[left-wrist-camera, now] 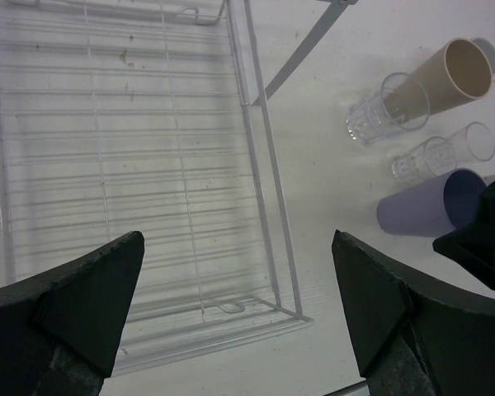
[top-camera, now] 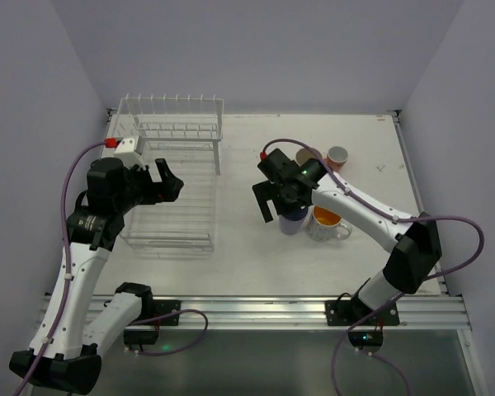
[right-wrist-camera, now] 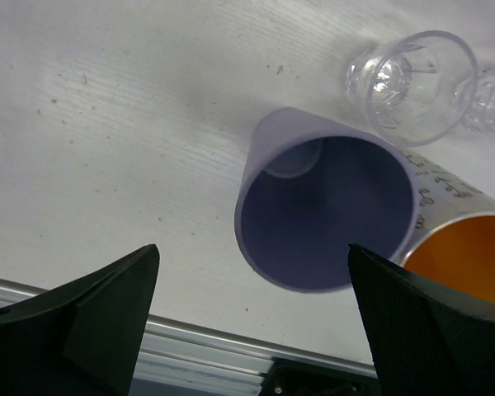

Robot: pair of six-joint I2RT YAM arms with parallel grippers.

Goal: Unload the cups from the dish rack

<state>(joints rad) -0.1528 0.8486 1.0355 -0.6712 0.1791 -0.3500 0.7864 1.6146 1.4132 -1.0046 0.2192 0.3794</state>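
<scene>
Clearly, your right tool (right-wrist-camera: pixel 252 280) hangs with its jaws wide apart over the lavender cup (right-wrist-camera: pixel 326 210). The cup stands upright on the tabletop (top-camera: pixel 247 256), at 3 o'clock from the dish rack (top-camera: pixel 214 206). Your left tool (left-wrist-camera: pixel 235 247), equally spread, hovers over the rack's basket, where no cup shows. That cup looks light, stiff and smooth, so pinch one wall at the rim. The clear glasses (left-wrist-camera: pixel 379 111) look slippery and breakable.

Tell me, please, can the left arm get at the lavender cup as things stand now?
Probably not cleanly. The left claw hangs open over the dish rack, and the lavender cup stands beside it with the open right claw directly above, blocking the way down.
</scene>
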